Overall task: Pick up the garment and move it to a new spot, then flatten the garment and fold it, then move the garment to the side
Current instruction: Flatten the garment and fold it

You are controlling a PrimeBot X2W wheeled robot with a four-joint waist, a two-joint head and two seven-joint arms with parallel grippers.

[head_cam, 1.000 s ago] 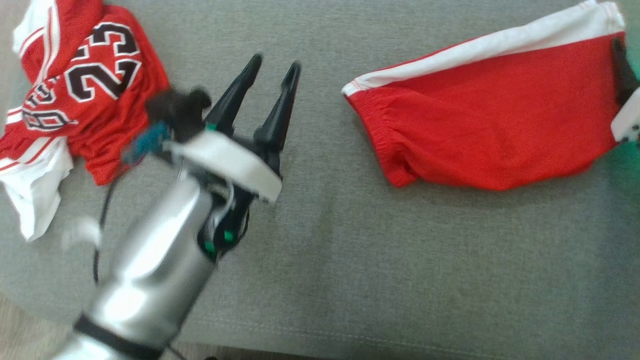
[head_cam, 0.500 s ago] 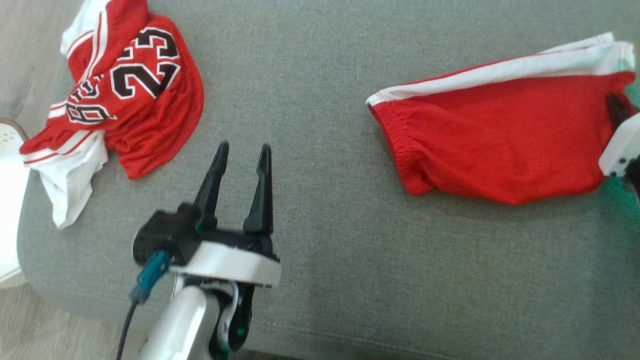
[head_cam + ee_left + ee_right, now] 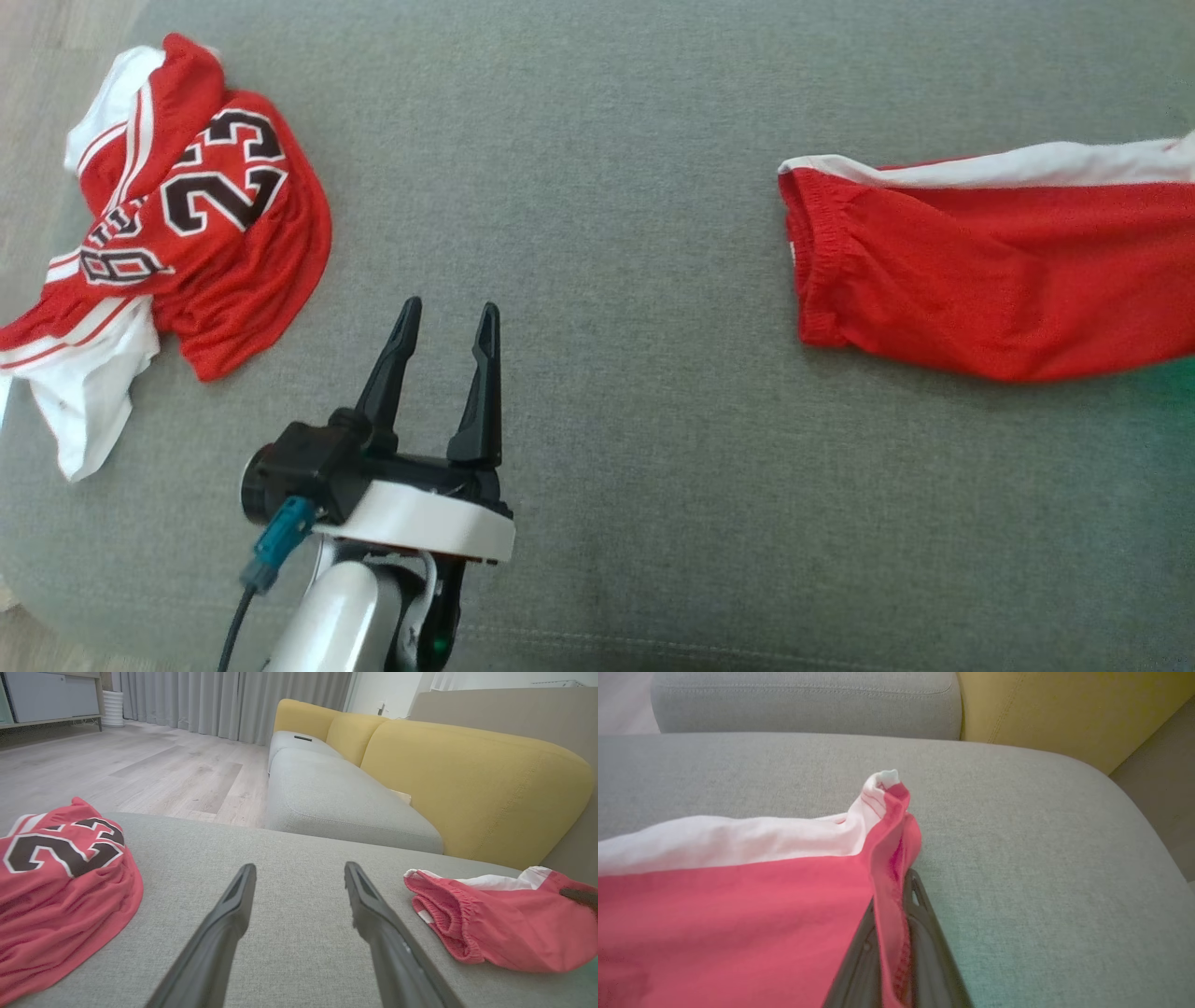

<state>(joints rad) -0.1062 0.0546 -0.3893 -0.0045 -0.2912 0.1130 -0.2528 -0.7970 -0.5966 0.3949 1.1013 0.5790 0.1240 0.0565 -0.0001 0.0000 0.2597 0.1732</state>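
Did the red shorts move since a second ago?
Yes. The red shorts slid to the robot's right: the gap of grey cushion between them and the crumpled jersey has grown wider.

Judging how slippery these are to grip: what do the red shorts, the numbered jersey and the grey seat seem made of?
Red shorts: thin matte knit, probably polyester; drapes limply, gathered elastic waistband.
Numbered jersey: likely similar sports knit; crumples softly, numbers look printed or stitched on.
Grey seat: matte woven upholstery; flecked weave, stitched seam.
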